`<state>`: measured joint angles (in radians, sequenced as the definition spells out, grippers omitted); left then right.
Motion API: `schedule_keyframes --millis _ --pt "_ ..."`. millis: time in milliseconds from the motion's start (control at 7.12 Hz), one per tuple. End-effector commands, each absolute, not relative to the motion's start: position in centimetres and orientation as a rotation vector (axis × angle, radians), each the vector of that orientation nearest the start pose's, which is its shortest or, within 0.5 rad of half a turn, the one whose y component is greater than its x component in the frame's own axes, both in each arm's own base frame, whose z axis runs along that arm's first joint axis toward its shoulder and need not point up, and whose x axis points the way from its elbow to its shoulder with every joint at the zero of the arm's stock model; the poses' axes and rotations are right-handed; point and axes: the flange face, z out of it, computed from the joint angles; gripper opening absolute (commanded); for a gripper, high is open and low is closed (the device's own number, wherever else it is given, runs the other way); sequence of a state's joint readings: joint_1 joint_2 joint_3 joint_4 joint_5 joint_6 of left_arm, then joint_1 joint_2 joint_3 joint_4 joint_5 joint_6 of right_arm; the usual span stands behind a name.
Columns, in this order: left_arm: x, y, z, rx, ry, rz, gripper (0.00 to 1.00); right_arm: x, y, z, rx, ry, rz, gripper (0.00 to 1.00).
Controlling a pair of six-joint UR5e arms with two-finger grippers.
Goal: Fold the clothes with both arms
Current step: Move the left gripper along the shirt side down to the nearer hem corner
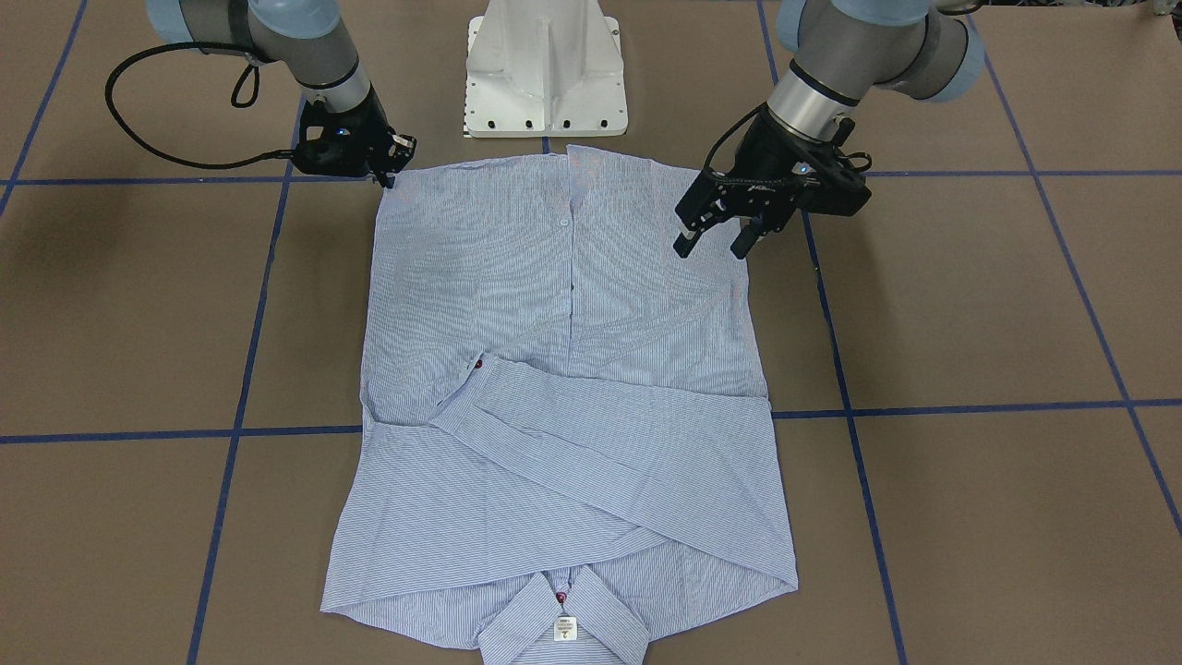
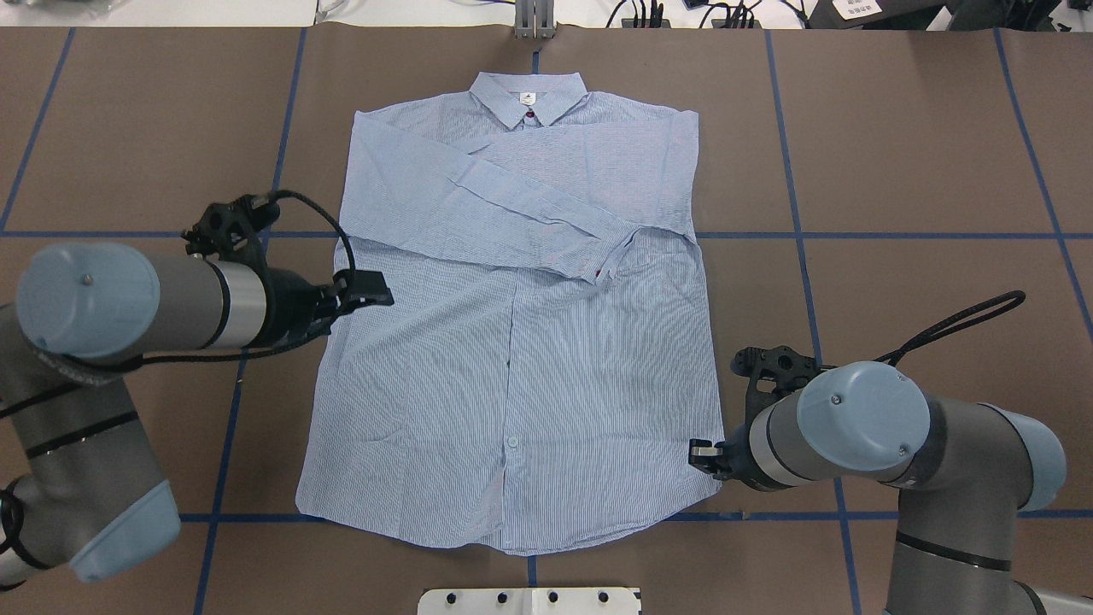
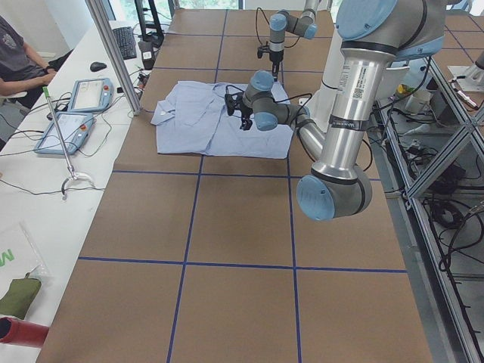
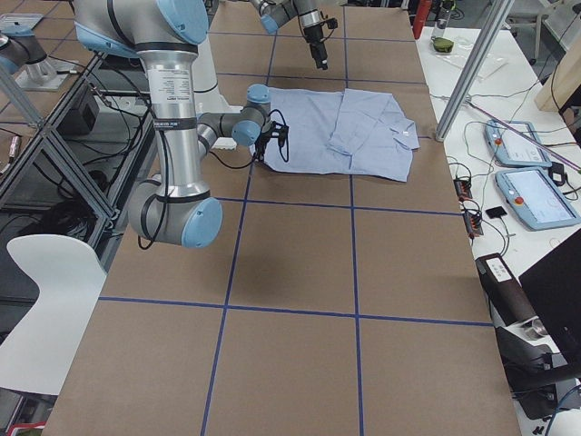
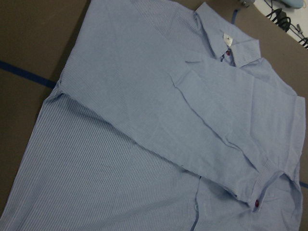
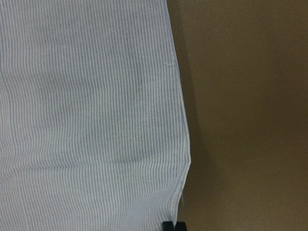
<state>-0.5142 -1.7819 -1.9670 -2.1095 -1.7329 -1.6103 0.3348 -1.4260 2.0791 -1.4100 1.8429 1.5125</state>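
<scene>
Starting the hem-to-collar fold, I judge: the shirt point(image 2: 512, 359) lies flat on the counter point(image 2: 922, 154), collar point(image 2: 528, 92) at 12 o'clock, right claw point(image 2: 700, 453) with tips together at its 5 o'clock hem corner, left claw point(image 1: 711, 246) spread above the 9 o'clock edge. Next the left should reach the 7 o'clock corner and pinch. Blue tape point(image 2: 897, 234) grids the brown top; a person point(image 3: 15, 57) sits beside tablets point(image 3: 91, 94).

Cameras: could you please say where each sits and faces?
Front-facing: across the table, facing the base; left arm, right arm.
Overhead: above the table, looking down; both.
Left: table's left end; left arm nearest.
Right: table's right end; right arm nearest.
Left wrist: above the shirt's left edge; no arm shows.
Right wrist: above hem corner; right gripper.
All share the shirt.
</scene>
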Motion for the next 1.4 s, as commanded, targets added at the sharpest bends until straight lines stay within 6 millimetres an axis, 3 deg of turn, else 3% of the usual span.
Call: schedule_keyframes --millis 0,281,421,702,1263 --pt "43.8 -31.7 35.0 0.102 1.065 -0.353 0.98 -43.6 -28.1 33.3 -0.086 -0.858 0.172 0.0" --pt "42.7 -30.1 37.0 0.086 1.029 -0.341 0.97 -43.3 -28.2 32.9 -0.083 -0.868 0.175 0.0" --pt "41.9 -28.8 37.8 0.071 1.007 -0.326 0.89 -43.4 -28.2 32.8 -0.083 -0.87 0.173 0.0" --pt "42.5 -27.3 38.9 0.038 0.969 -0.322 0.82 -43.4 -28.2 32.7 -0.082 -0.878 0.17 0.0" --pt "44.4 -24.5 38.3 -0.01 0.904 -0.287 0.74 -43.3 -28.1 32.4 -0.078 -0.886 0.169 0.0"
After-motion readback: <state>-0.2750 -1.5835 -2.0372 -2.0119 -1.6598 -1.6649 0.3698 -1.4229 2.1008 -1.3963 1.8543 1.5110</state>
